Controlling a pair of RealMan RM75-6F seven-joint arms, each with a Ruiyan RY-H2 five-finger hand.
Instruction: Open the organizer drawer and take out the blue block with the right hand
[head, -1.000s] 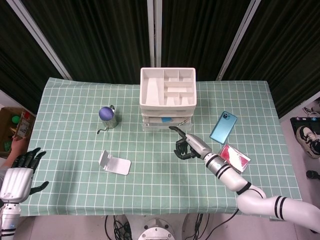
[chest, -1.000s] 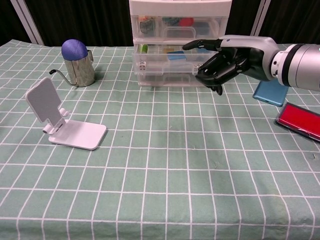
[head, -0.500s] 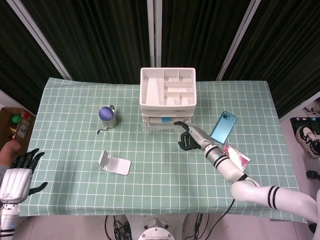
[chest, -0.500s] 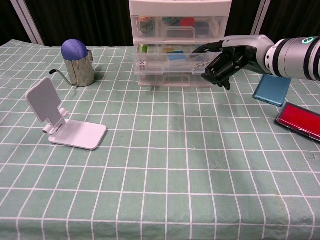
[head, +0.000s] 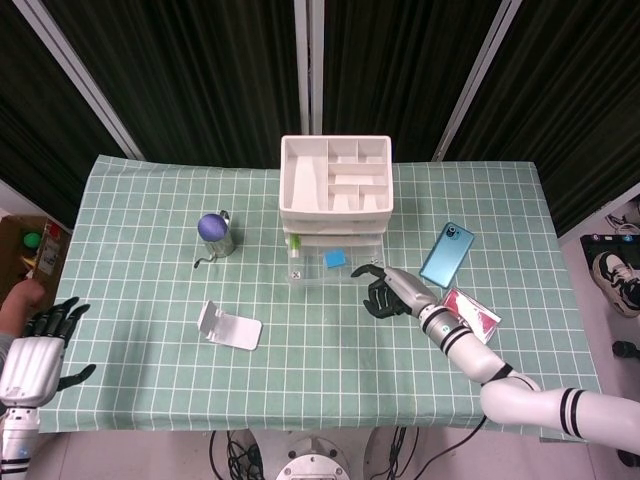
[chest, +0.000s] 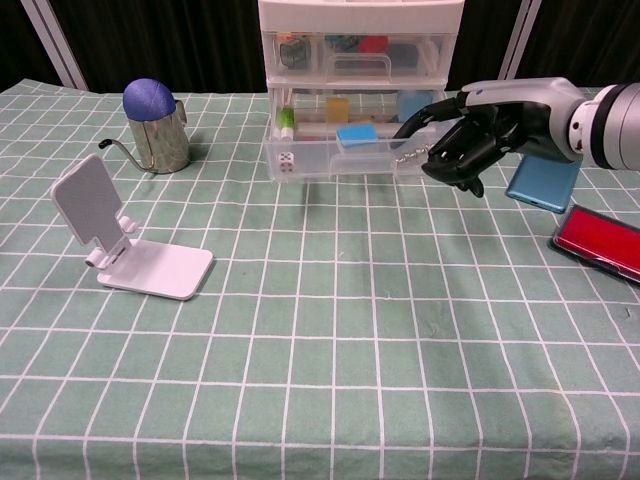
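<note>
The white organizer (head: 335, 180) (chest: 360, 50) stands at the table's back middle. Its lower clear drawer (head: 330, 270) (chest: 330, 160) is pulled out toward me. Inside it lies the blue block (head: 335, 258) (chest: 357, 135), beside a small die (chest: 286, 160) and a green piece (chest: 286, 120). My right hand (head: 385, 297) (chest: 470, 140) is at the drawer's front right corner. One finger hooks over the drawer's front wall, the others are curled in. My left hand (head: 40, 345) hangs off the table's left edge, holding nothing, fingers apart.
A metal cup with a blue ball (head: 215, 232) (chest: 155, 125) stands left of the organizer. A white phone stand (head: 228, 327) (chest: 120, 235) sits front left. A teal phone (head: 447, 254) (chest: 545, 185) and a red case (head: 470, 314) (chest: 605, 243) lie right of my right hand.
My right hand reached the drawer front, then drew back toward me, and the lower drawer slid out with it, exposing the blue block. The left hand stayed put.
</note>
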